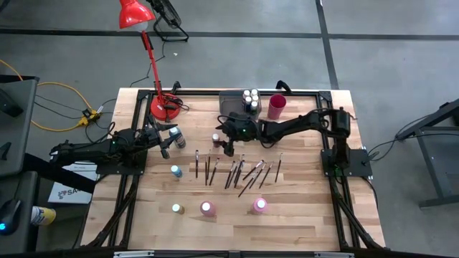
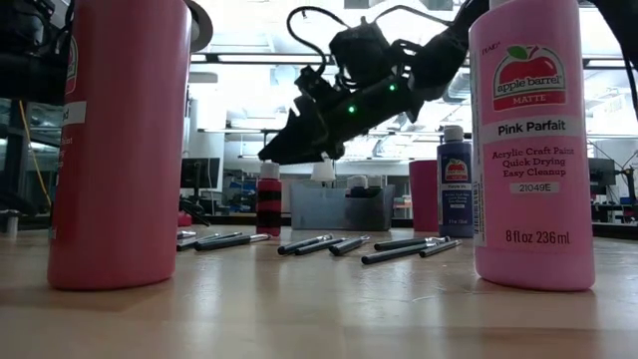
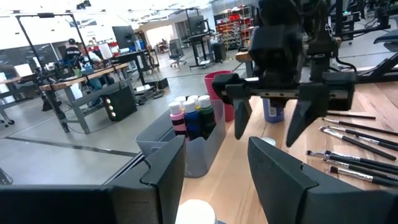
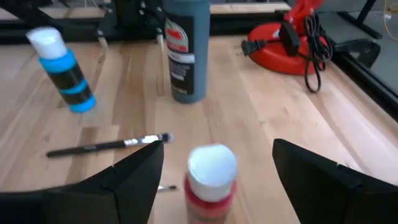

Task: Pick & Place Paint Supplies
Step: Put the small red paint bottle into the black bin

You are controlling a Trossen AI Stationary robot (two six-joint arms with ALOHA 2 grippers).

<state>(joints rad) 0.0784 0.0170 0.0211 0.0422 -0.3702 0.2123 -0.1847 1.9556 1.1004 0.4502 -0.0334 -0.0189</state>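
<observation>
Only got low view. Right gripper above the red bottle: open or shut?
Observer: Open. The right gripper straddles the red bottle, with a gap on both sides.
Operator: Left arm?
Observer: The left gripper is at a dark bottle, left of the brushes. Can't tell if it grips.
Operator: Bin?
Observer: The bin holds several bottles, all at the end beside the cup.

the right gripper [image 1: 228, 145] hangs above the table's middle with fingers spread wide, arm stretched leftward; the left gripper [image 1: 169, 143] sits higher, fingers parted
</observation>
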